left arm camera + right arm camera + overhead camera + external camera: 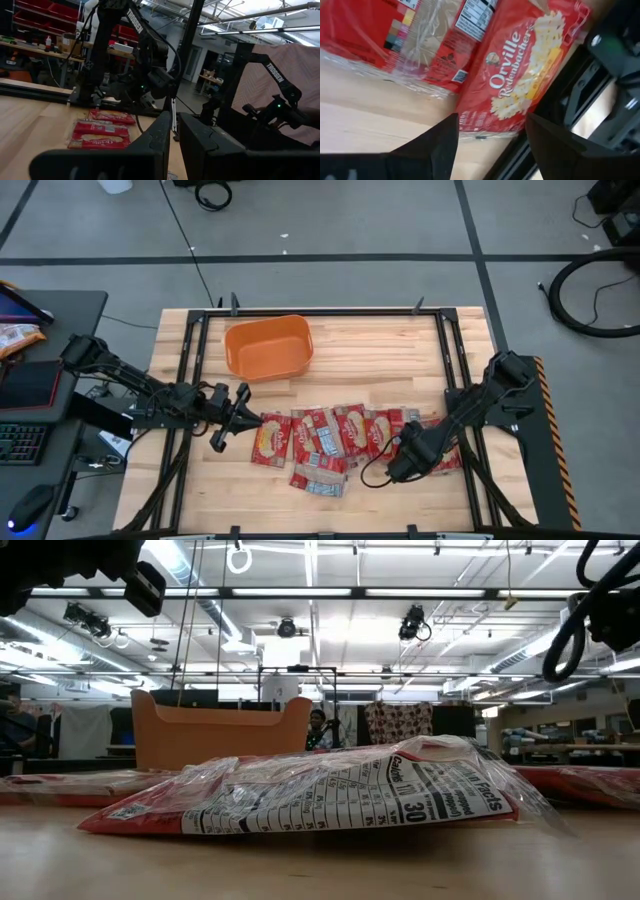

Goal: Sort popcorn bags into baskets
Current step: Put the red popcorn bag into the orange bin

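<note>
Lowering the right gripper [490, 145] is my step now, I judge: in its wrist view the two fingers stand well apart, holding nothing, with one red popcorn packet [525, 75] lying flat between them. To do it well I would come straight down over the packet's edge, so that one finger goes under the film and not onto the neighbour packet [420, 40], which overlaps beside it.

From above, the popcorn bags [330, 442] lie in a loose row at about 6 o'clock from the table centre, some overlapping. The right gripper [405, 460] hangs over the row's 3 o'clock end. The left gripper [240, 418] is at the 9 o'clock end, its tips well above the first bag; in its own wrist view the fingers [155, 145] are nearly together with only a narrow gap, and nothing is between them.

Farther, at 11 o'clock, the orange basket [268, 346] stands with no bag inside, so sorting is not begun.

The low view alone shows how the closest bag [330, 795] puffs up from the wood; the high view hides this.
</note>
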Available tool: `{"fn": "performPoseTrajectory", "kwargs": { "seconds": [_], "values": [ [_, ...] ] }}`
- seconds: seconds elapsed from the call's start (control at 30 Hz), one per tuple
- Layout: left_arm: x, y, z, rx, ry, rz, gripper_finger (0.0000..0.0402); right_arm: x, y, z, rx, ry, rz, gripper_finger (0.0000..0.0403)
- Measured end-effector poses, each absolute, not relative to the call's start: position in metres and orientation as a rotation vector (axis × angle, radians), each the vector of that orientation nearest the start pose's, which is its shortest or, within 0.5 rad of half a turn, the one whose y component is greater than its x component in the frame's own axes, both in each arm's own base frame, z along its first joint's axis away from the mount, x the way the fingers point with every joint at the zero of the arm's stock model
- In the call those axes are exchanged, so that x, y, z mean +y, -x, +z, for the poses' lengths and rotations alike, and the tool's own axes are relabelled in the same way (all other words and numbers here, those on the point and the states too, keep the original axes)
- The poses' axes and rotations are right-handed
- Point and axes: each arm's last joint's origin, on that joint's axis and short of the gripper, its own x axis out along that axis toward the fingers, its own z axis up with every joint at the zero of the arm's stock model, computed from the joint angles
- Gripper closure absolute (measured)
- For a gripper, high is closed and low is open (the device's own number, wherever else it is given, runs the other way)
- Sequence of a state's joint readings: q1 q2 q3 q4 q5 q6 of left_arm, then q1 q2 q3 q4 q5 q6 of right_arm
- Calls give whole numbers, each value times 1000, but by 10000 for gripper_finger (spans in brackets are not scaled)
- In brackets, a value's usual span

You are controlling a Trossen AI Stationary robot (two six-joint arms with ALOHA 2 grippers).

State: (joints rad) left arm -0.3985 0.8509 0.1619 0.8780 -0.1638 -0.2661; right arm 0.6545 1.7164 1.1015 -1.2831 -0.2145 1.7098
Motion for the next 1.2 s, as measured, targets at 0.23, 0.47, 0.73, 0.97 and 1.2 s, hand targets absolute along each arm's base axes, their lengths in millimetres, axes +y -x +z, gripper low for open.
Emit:
{"fn": "performPoseTrajectory", "kwargs": {
  "seconds": [0.23, 0.47, 0.73, 0.97, 1.2],
  "values": [
    [-61, -157, 211, -148, 316, -256, 358, 178, -205, 160, 1750, -617, -1100, 160],
    [-61, -157, 210, -141, 318, -256, 358, 186, -213, 138, 1817, -546, -1090, 160],
    [-61, -157, 209, -135, 317, -255, 358, 185, -211, 130, 1840, -514, -1110, 163],
    [-61, -157, 209, -135, 317, -255, 358, 186, -211, 129, 1790, -505, -1114, 201],
    [-61, -157, 209, -135, 317, -255, 358, 185, -203, 121, 1798, -496, -1111, 222]
  ]
}}
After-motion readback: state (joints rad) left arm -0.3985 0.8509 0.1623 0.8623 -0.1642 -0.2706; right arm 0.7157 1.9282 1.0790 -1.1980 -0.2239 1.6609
